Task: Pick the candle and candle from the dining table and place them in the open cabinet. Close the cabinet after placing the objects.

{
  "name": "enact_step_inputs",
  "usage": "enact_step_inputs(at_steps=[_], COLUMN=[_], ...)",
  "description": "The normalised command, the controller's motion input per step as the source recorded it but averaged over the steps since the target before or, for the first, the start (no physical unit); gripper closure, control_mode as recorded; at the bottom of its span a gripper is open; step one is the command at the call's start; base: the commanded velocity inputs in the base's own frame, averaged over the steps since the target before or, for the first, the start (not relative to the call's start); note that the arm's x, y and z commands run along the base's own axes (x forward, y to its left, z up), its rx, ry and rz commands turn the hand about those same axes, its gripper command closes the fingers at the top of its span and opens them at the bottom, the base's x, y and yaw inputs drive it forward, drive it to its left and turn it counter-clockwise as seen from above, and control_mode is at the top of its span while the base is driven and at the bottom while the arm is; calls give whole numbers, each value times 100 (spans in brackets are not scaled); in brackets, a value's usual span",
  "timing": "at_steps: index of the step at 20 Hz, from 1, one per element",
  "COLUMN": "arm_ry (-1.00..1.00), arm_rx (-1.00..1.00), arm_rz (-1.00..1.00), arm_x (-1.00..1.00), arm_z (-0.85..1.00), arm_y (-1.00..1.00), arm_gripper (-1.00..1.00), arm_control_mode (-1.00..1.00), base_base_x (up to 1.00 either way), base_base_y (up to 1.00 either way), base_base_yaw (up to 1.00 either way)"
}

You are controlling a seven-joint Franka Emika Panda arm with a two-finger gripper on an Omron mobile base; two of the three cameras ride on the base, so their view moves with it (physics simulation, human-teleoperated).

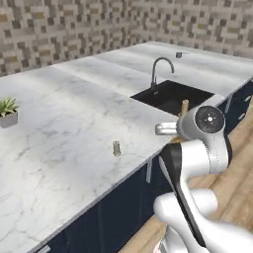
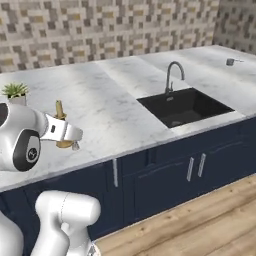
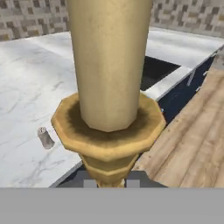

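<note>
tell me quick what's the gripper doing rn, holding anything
Gripper: shut on the taper candle, gripped low at its brass holder and lifted off the dining table.

My arm (image 1: 197,163) is glossy white with rounded links. Dark bands mark my joints. A round dark cap (image 1: 209,119) closes my wrist.

Tan taper (image 3: 109,61) upright on brass holder, off table; grey stub (image 1: 116,148) standing on marble table (image 1: 59,118).

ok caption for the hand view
Tan taper candle on its brass holder, held out past the edge of the marble table; grey stub candle behind.
</note>
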Motion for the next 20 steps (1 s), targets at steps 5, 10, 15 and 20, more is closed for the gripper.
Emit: enact_step_inputs(at_steps=[5,10,15,20], arm_ry=[0,0,0,0], arm_rx=[0,0,0,0], arm_rz=[0,0,0,0], arm_x=[0,0,0,0], arm_z=[0,0,0,0], arm_y=[0,0,0,0], arm_gripper=[100,100,100,100], arm_control_mode=[100,100,100,100], base_base_x=[0,4,9,20], base_base_y=[-5,-35,-40,-41], base_base_yaw=[-73,-57,-51,-46])
